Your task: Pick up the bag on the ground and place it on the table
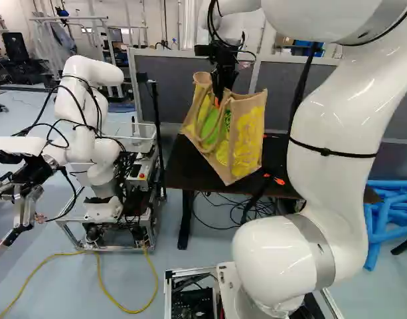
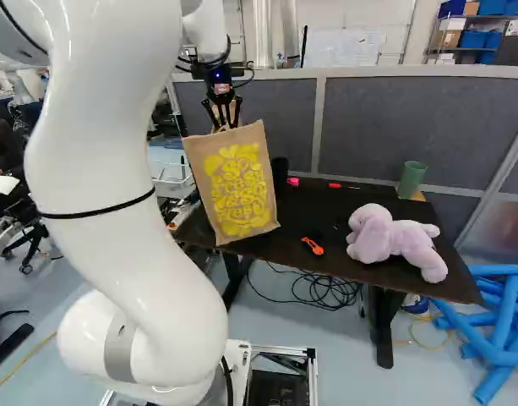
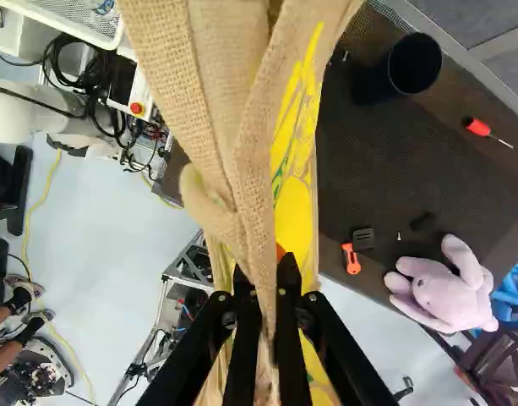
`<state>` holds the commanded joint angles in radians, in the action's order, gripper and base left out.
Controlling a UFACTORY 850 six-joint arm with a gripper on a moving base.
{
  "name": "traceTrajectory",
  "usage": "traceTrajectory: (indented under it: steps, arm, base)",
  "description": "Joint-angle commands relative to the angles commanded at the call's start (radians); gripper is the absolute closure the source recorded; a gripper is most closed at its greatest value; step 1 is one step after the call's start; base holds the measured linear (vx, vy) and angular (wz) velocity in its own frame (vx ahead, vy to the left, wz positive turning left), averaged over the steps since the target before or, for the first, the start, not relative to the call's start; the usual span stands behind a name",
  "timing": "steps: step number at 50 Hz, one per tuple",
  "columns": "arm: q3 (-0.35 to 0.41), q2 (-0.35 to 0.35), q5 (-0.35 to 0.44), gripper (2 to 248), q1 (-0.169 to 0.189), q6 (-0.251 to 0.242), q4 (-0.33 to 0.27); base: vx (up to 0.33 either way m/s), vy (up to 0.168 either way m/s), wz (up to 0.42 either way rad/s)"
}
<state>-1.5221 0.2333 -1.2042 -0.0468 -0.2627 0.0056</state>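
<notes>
Wrist view: your hand [image 3: 271, 296] is closed on the bag [image 3: 233, 127], pinching its upper edge between both fingers. In the base views the bag hangs tilted in the air, by the end of the surface [image 2: 301, 216] away from the toy [image 2: 394, 241]. You look to be at the placing step; bring its base fully over the surface, lower until it's supported, then let go.

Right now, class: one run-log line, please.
gripper shut on bag; bag tilted, off the ground, near table; plush toy on table
</notes>
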Motion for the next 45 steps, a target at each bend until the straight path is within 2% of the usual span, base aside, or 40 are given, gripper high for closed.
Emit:
traceTrajectory:
  steps: [19, 45]
  arm:
    - [-0.097, 0.106, -0.003, 227, -0.025, 0.0, 0.0]
    - [-0.246, 0.281, -0.076, 227, -0.052, 0.0, 0.0]
  base:
    - [0.0, 0.0, 0.0]
    - [0.0, 0.0, 0.0]
